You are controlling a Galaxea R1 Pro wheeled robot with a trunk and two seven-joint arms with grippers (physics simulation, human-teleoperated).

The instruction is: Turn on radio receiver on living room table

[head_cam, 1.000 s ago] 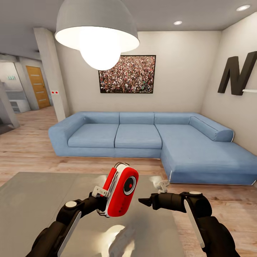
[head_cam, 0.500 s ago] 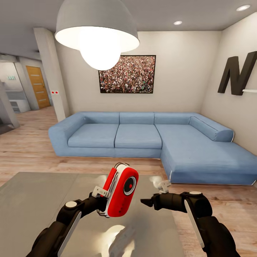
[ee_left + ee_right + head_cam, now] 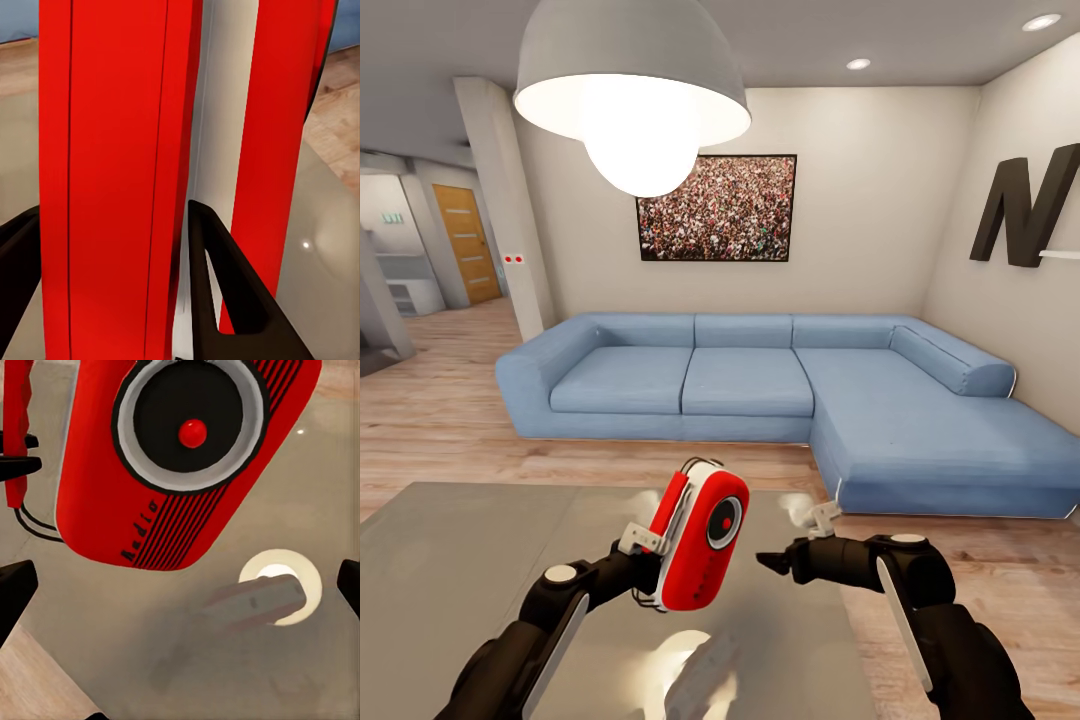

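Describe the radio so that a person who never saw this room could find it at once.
In front of the blue sofa lies a low table with a glossy grey top. Above it, the left tool holds the radio upright. It is the one bright red thing here, with white sides and a round dark dial with a red centre.

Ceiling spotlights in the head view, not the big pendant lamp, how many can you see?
2. One recessed spotlight sits above the back wall, right of the pendant lamp; the other is near the top right corner. More may be hidden behind the lamp's dome.
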